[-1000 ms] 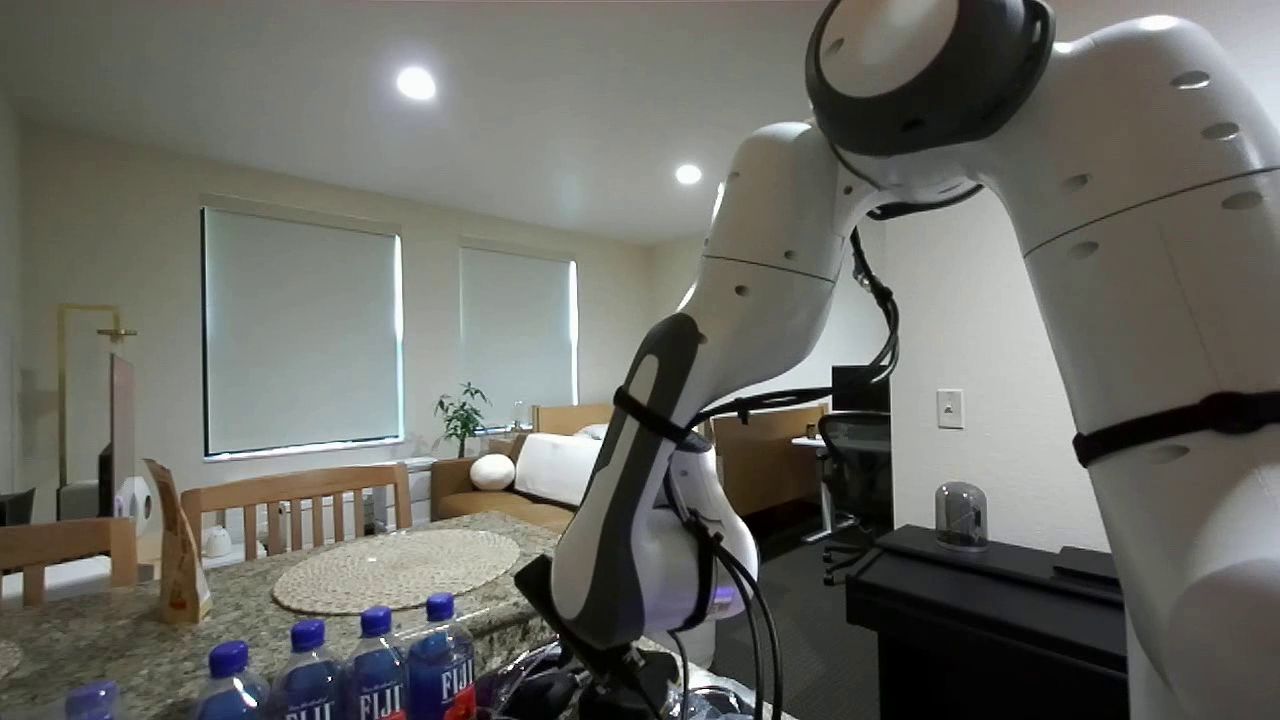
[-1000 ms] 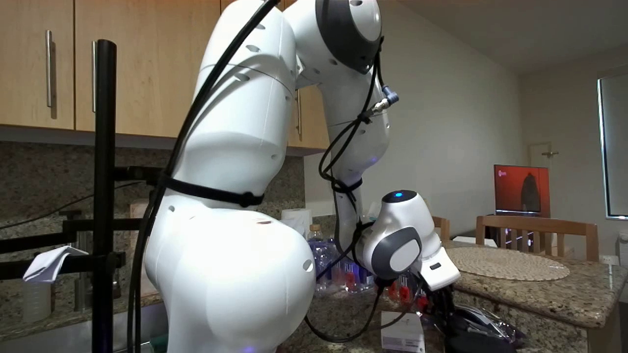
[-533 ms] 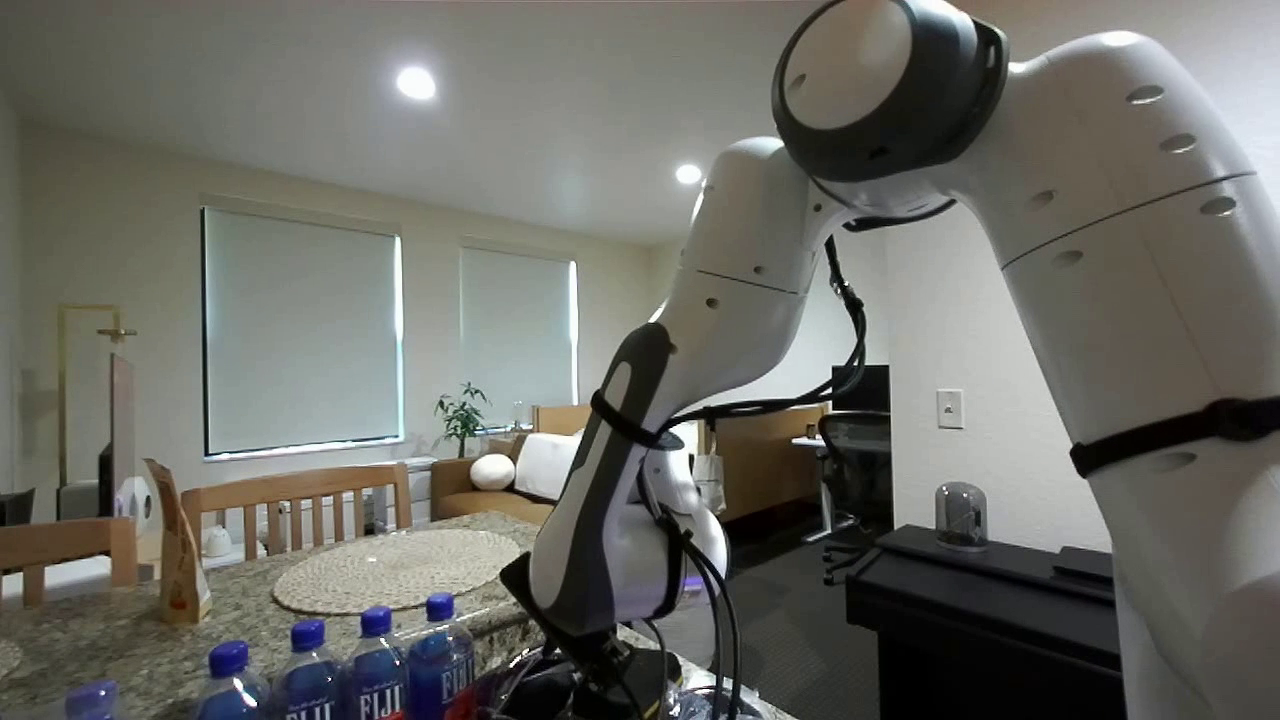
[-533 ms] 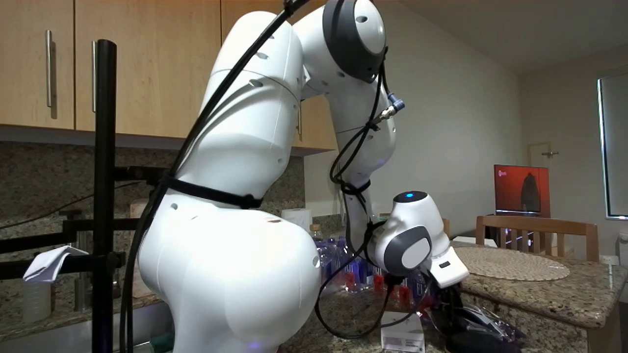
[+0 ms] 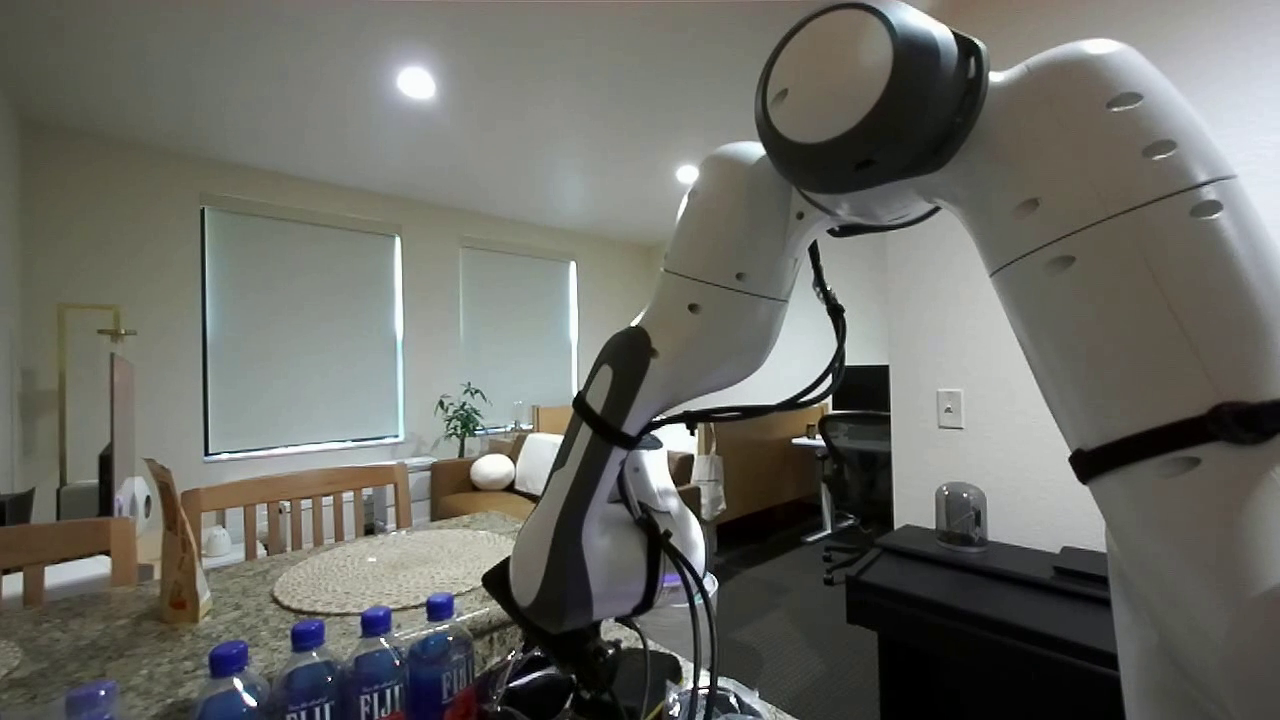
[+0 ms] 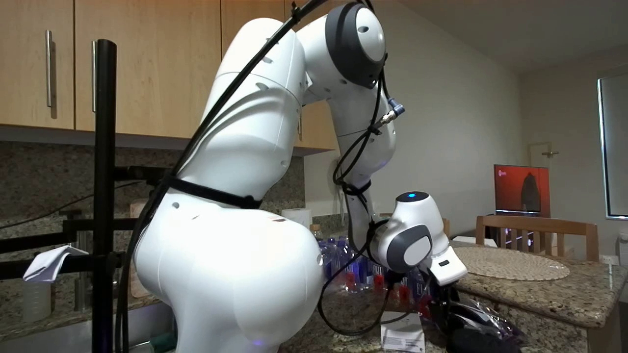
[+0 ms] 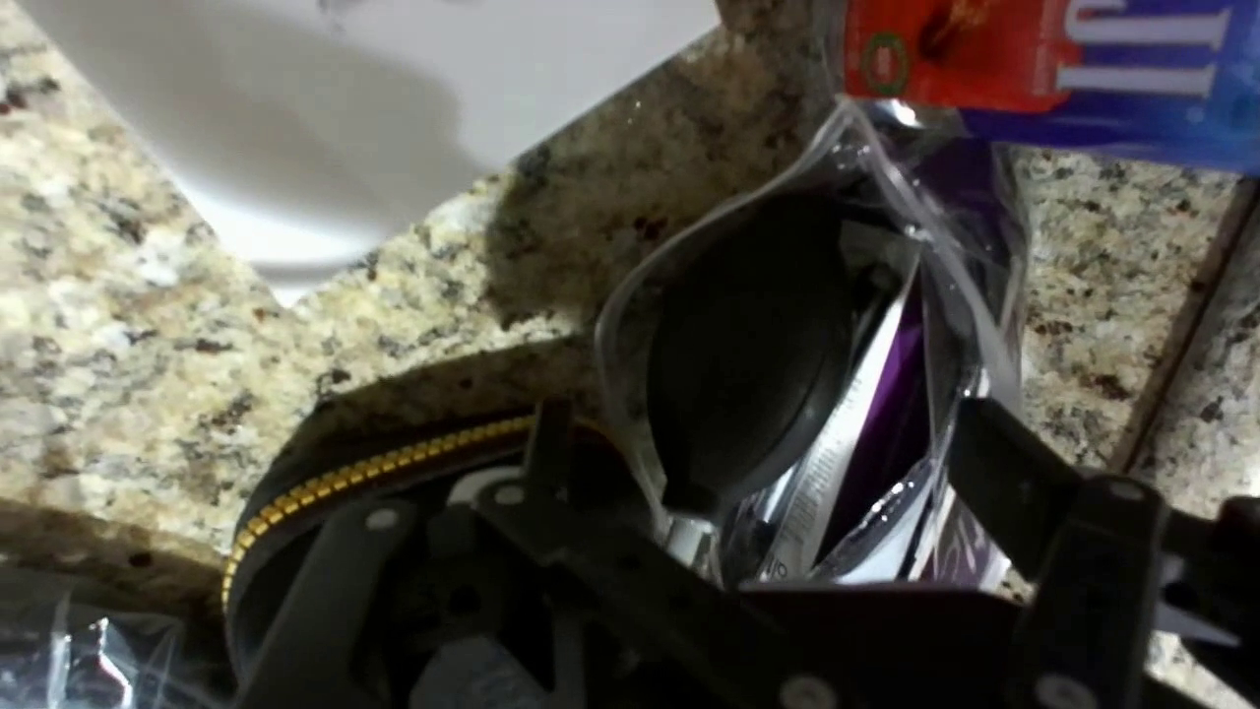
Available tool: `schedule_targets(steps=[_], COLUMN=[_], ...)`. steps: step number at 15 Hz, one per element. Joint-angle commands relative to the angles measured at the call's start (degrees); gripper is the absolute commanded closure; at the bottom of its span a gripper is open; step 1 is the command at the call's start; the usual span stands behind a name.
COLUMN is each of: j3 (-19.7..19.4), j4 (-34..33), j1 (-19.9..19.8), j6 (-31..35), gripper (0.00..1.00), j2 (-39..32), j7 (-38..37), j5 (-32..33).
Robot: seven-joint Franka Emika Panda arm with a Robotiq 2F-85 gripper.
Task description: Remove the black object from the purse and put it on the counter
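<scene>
In the wrist view a black rounded object [image 7: 753, 335] sits in the mouth of a clear plastic bag [image 7: 970, 286], among white and purple items. Beside it lies a dark pouch [image 7: 379, 475] with a gold zipper, partly covered by my gripper. Which of the two is the purse I cannot tell. Both rest on the speckled counter [image 7: 98, 295]. My gripper [image 7: 766, 423] is open, its fingers [image 7: 1009, 478] wide apart on either side of the clear bag's near part. Nothing appears pinched between them. Both exterior views show it low over dark, shiny things.
A white box [image 7: 345, 108] lies on the counter, with a water bottle [image 7: 1112, 69] close to the clear bag. Several blue-capped bottles [image 5: 378, 670] stand nearby. A raised stone ledge [image 6: 554, 299] with a woven mat [image 6: 510, 263] rises behind.
The arm has moved left and slightly down in an exterior view, and slightly right in an exterior view from another place. More of the dark things beside the gripper now shows.
</scene>
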State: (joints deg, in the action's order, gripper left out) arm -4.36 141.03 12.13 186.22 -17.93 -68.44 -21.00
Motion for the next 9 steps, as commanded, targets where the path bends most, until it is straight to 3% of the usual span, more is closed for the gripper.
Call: schedule_targets(steps=[1, 3, 5, 9], j3=[2.23, 2.38, 1.33, -4.62], j4=[-2.12, -2.77, -3.36, -4.17], j1=[-1.83, -1.93, -1.07, 3.63], j6=[-3.86, -4.58, -4.98, -4.8], gripper=[0.23, 0.19, 0.06, 0.0], j2=[-1.42, -2.15, -3.14, -5.33], j7=[1.64, 1.51, 1.15, -0.92], j5=[-0.7, -0.56, -0.33, 0.88])
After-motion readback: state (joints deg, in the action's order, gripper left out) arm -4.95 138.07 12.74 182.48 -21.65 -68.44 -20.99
